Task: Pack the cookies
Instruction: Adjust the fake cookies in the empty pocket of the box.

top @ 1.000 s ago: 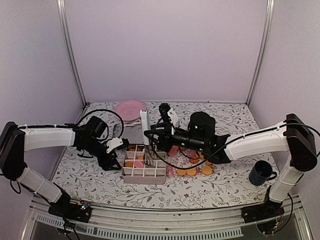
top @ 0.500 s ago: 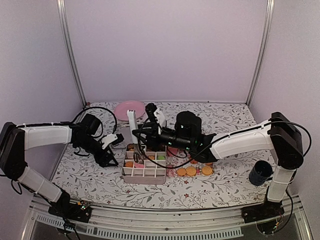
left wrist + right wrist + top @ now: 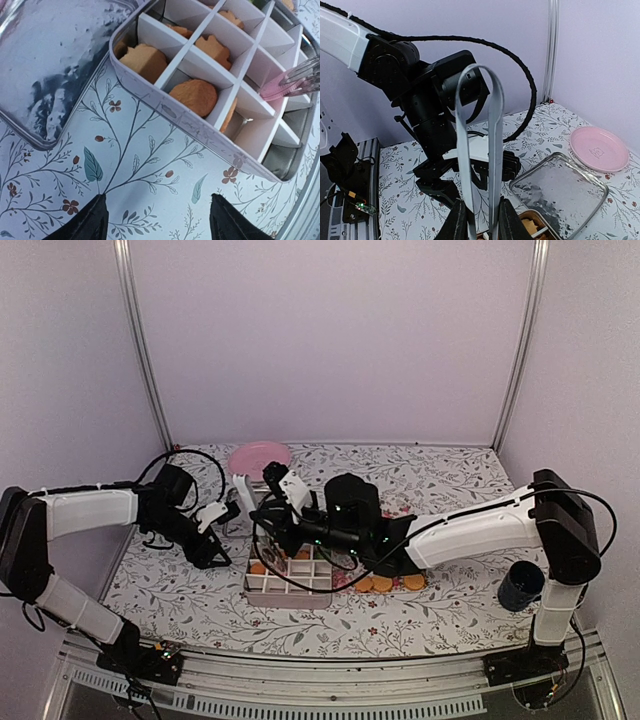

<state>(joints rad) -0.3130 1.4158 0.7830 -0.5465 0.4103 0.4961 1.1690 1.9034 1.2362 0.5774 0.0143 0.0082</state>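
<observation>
Golden-orange cookies [image 3: 385,583] at 3 o'clock of the divided tin [image 3: 288,600]: leaving loose on the cloth [image 3: 440,605]. Seeing more sitting in the tin's 9 o'clock cells. Pinching grey tongs [image 3: 492,130] in the right gripper [image 3: 480,222], clamped on both legs; carrying something pink [image 3: 280,89] at the tips over the tin, probably a cookie, too blurred for certainty. Doing it well: holding the squeeze steady, centring over an empty cell, lowering between dividers before easing off. Hanging the left gripper [image 3: 157,216] low at 9 o'clock beside the tin wall, spread wide, gripping nothing; bracing the tin there if sliding. Passing the lid [image 3: 560,187] at 11 o'clock, pink plate [image 3: 598,148] farther along that line.
</observation>
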